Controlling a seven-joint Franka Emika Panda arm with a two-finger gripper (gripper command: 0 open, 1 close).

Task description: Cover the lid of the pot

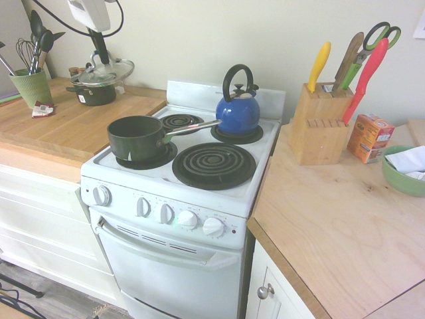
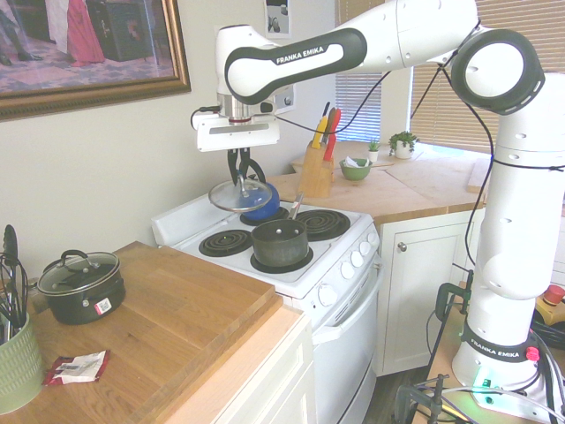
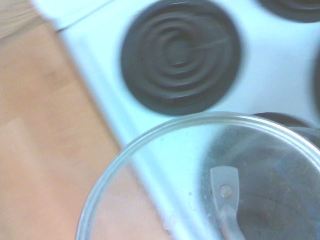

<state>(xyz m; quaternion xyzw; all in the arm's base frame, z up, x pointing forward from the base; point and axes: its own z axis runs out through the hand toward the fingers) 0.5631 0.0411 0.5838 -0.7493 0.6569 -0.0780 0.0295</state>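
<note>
The dark green pot (image 1: 136,136) (image 2: 280,243) stands on the stove's front left burner, its long silvery handle (image 1: 192,127) pointing toward the kettle. It is uncovered. My gripper (image 2: 240,170) (image 1: 100,56) is shut on the arched handle of the clear glass lid (image 2: 241,194) (image 1: 109,72) and holds it in the air, roughly level. The lid hangs above the stove's back left part, higher than the pot and behind it. In the wrist view the lid's (image 3: 200,175) rim fills the lower part, with a burner (image 3: 180,55) and the wooden counter beneath.
A blue kettle (image 1: 238,109) sits on the back right burner. A squat dark pot (image 2: 79,287) with its own lid and a green utensil holder (image 1: 31,86) stand on the left counter. A knife block (image 1: 319,123), an orange box (image 1: 369,136) and a green bowl (image 1: 405,169) stand on the right counter.
</note>
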